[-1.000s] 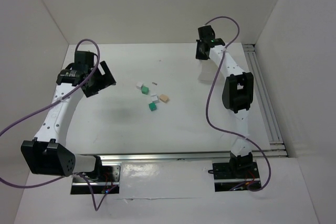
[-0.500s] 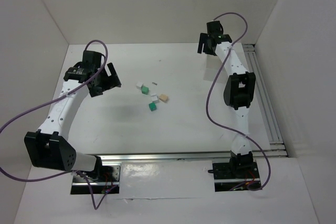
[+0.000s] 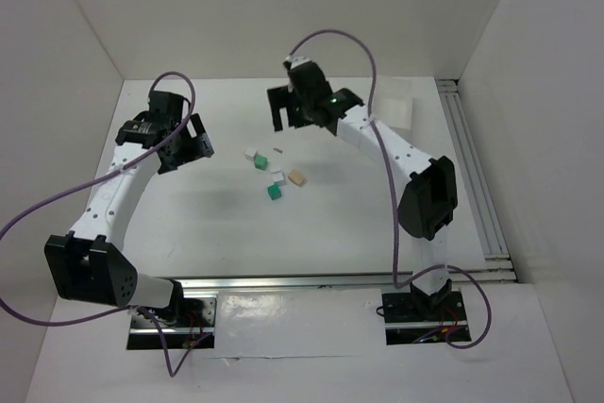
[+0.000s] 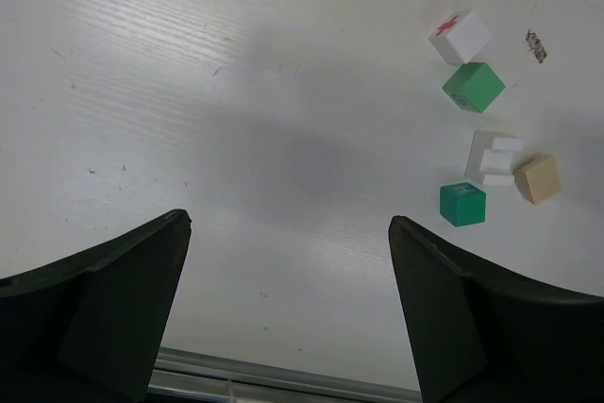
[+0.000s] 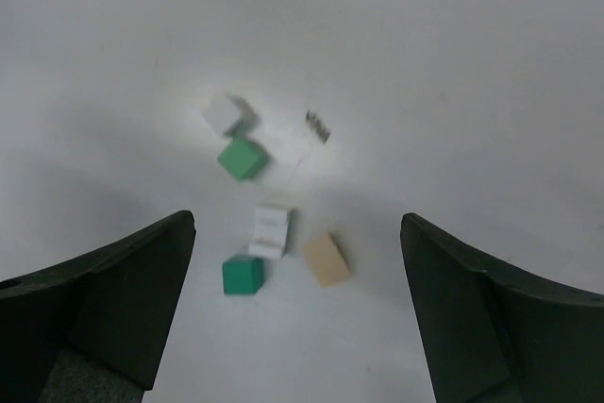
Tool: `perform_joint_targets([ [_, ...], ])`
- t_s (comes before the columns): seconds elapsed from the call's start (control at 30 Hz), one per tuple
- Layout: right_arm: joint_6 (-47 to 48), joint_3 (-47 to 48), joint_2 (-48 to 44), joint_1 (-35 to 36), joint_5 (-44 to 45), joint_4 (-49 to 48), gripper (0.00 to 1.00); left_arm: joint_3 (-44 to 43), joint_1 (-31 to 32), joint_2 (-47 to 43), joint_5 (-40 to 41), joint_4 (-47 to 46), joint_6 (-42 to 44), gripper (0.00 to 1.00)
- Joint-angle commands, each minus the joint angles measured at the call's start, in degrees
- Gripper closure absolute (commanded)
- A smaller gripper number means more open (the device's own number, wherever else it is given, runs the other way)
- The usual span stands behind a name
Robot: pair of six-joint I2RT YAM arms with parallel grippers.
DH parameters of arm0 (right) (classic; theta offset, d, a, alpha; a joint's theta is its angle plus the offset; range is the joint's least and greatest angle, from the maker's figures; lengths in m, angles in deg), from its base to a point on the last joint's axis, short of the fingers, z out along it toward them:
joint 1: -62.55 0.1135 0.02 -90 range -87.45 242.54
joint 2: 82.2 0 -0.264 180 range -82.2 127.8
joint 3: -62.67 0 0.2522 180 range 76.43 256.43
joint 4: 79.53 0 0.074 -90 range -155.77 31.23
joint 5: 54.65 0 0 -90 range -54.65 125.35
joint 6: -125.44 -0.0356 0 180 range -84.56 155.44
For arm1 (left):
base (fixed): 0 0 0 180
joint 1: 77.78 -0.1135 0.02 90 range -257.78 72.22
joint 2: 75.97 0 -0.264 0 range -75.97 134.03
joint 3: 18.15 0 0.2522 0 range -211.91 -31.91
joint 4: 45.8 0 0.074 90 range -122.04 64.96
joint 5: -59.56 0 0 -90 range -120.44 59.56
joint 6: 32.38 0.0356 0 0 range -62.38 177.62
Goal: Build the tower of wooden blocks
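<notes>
With left end effector [image 4: 290,222] and right end effector [image 5: 294,224] both released and empty, grabbing the green cube [image 5: 243,275] risks knocking the adjacent white block [image 5: 272,230].

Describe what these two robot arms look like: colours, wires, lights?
The left arm and right arm are slim white links with black joint housings. A purple cable loops along each. The left gripper and right gripper are black, each with two broad wedge-shaped fingers. A green light glows near the right wrist.
</notes>
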Motion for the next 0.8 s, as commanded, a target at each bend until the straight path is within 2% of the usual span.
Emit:
perform_joint_targets([
  [0.0,-3.0,-11.4,-1.3,2.3,-2.0,-3.9,0.03,0.8,-0.3,-2.3,1.4,-0.1,0.2,0.0],
  [0.13,-10.7,-19.3,-2.4,3.5,-0.4,-5.7,0.07,4.9,-0.3,-3.7,-1.0,-1.5,0.2,0.0],
  [0.23,-11.2,-19.4,-0.2,3.5,-3.6,-3.6,0.09,6.7,-0.3,-4.3,-2.8,-2.0,0.2,0.0],
  [0.33,-11.2,-22.1,0.3,4.2,-5.5,-5.5,0.12,7.3,-0.3,-5.7,-3.4,-2.0,0.8,0.0],
  [0.43,-11.7,-22.6,0.9,5.4,-6.1,-6.9,0.19,8.0,-0.3,-6.3,-3.9,-2.0,1.5,0.0],
  [0.53,-12.5,-19.5,3.4,6.5,-6.1,-7.5,0.25,8.6,-0.3,-6.9,-5.0,-2.0,1.5,0.0],
  [0.57,-12.5,-18.4,4.4,7.3,-6.1,-7.5,0.32,8.6,-0.3,-6.9,-5.0,-2.0,1.5,0.0],
  [0.67,-11.3,-12.7,8.7,9.1,-5.0,-4.2,0.32,9.3,-0.3,-7.4,-6.4,-2.0,2.0,0.0],
  [0.77,-10.2,-7.9,12.6,10.5,-2.8,-2.1,0.26,9.8,-0.3,-7.4,-6.4,-2.0,2.0,0.0],
])
